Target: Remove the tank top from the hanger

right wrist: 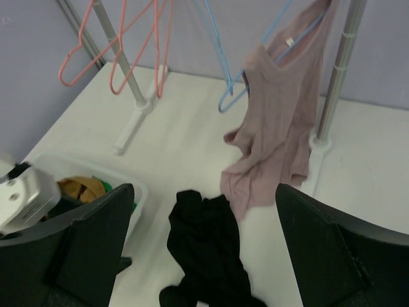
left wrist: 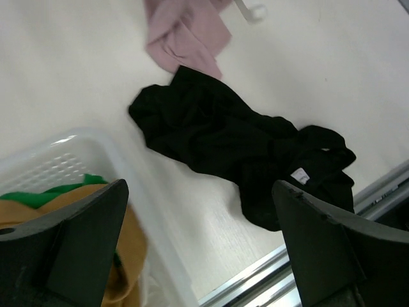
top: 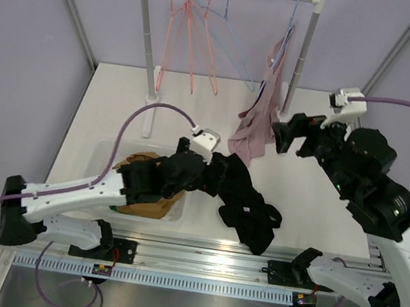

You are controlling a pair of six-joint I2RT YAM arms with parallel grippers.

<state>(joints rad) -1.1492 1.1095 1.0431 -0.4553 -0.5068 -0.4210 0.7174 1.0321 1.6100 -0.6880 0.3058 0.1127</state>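
Note:
A dusty pink tank top (top: pixel 259 119) hangs from a blue hanger (top: pixel 284 39) on the rack rail, its hem trailing on the table; it shows in the right wrist view (right wrist: pixel 278 121) and its hem in the left wrist view (left wrist: pixel 185 35). My right gripper (top: pixel 283 138) is open and empty just right of the top's lower part; in its own view (right wrist: pixel 204 256) the jaws stand wide apart. My left gripper (top: pixel 213 174) is open and empty over the table beside the black garment; in its own view (left wrist: pixel 198 256) the jaws are wide apart.
A black garment (top: pixel 248 201) lies crumpled on the table in front of the pink top. A clear bin (top: pixel 110 148) at left holds tan and green clothes. Empty pink and blue hangers (top: pixel 194 37) hang on the white rack (top: pixel 142 30). A metal rail (top: pixel 198 256) edges the table front.

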